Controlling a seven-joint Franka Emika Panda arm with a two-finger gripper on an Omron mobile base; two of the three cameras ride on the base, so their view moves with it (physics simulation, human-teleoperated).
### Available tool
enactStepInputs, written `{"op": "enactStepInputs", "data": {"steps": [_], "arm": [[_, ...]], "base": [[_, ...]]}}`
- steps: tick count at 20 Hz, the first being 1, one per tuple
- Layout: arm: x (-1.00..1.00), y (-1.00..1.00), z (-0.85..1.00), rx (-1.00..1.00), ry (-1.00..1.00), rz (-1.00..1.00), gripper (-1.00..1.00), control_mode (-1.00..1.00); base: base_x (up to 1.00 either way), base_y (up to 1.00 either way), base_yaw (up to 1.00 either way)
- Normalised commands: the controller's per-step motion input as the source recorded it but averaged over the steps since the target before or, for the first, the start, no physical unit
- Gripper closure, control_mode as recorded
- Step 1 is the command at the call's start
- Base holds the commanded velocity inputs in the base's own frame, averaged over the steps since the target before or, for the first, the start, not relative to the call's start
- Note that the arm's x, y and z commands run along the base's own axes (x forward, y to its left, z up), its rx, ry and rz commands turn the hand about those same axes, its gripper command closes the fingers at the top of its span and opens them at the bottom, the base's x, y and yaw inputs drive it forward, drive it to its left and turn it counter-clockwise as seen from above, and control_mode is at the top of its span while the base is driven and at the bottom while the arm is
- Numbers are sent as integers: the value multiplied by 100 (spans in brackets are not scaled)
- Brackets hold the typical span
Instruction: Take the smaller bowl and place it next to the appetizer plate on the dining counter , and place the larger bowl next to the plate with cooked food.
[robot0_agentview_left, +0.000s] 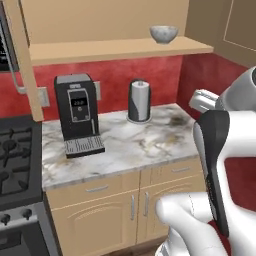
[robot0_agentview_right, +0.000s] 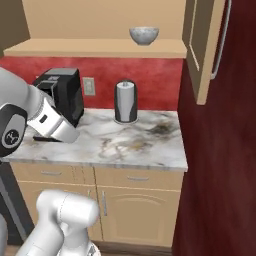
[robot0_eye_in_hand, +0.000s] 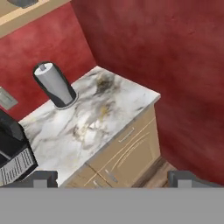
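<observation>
The smaller bowl (robot0_agentview_left: 164, 33) (robot0_agentview_right: 144, 35), mottled grey-white, stands alone on the wooden wall shelf (robot0_agentview_left: 115, 50) above the counter. My gripper (robot0_eye_in_hand: 116, 179) hangs open in front of the wall counter, well below and short of the shelf. Its two dark fingertips (robot0_eye_in_hand: 43, 177) are wide apart with nothing between them. It looks down at the counter's right corner. The larger bowl, the appetizer plate, the plate with cooked food and the dining counter are out of view.
On the marble wall counter (robot0_agentview_left: 150, 145) stand a black coffee machine (robot0_agentview_left: 77, 112) (robot0_agentview_right: 62, 95) and a paper towel roll (robot0_agentview_left: 139, 100) (robot0_agentview_right: 125, 101) (robot0_eye_in_hand: 54, 85). A stove (robot0_agentview_left: 15, 160) lies to the left. A dark red wall (robot0_eye_in_hand: 175, 65) closes the right side.
</observation>
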Motion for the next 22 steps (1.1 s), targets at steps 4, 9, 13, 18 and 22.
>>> {"op": "enactStepInputs", "data": {"steps": [4, 9, 13, 18, 22], "arm": [[0, 0, 0, 0, 0, 0, -100, 100], [0, 0, 0, 0, 0, 0, -100, 100], [0, 0, 0, 0, 0, 0, -100, 100], [-6, -1, -1, -1, 0, 0, -100, -100], [-46, -7, 21, 0, 0, 0, -100, -100]], "base": [[69, -33, 0], [65, -12, 0], [54, 0, 0], [10, 0, 0], [0, 0, 0]]}}
